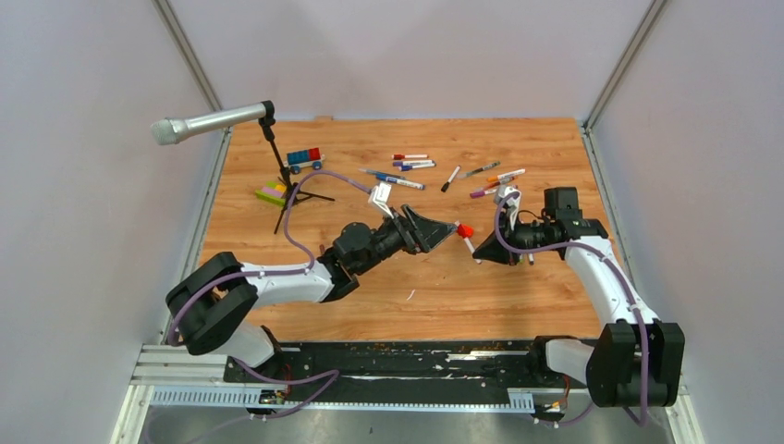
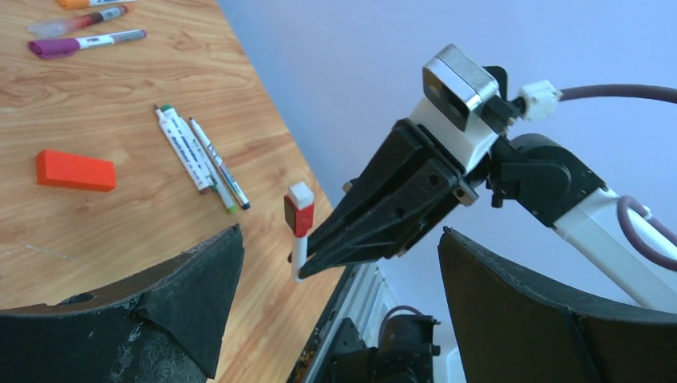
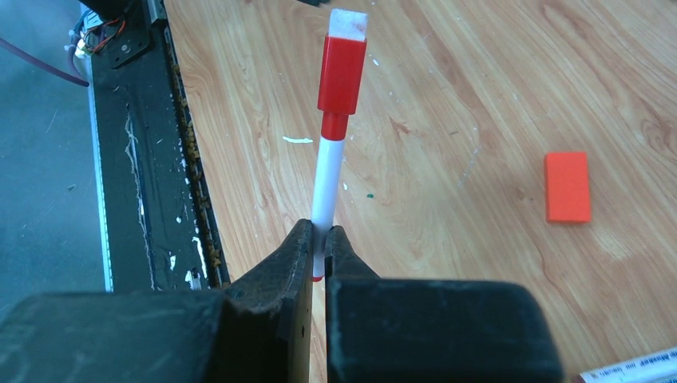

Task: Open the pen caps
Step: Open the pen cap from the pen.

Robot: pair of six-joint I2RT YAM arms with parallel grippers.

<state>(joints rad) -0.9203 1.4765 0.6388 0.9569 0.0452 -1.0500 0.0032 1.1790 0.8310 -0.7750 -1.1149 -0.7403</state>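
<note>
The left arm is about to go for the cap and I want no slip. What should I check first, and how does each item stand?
1. Hold: right gripper clamped on the red pen barrel: ok.
2. Target: red cap on the pen, exposed past the grip: ok.
3. Opening: left gripper fingers spread wider than the cap: ok.
4. Cap between those fingers: not ok, it looks just beyond their tips.
5. Clutter: orange block lies away from the pen: ok.
6. Grip firm enough to resist the pull: cannot tell.
</note>
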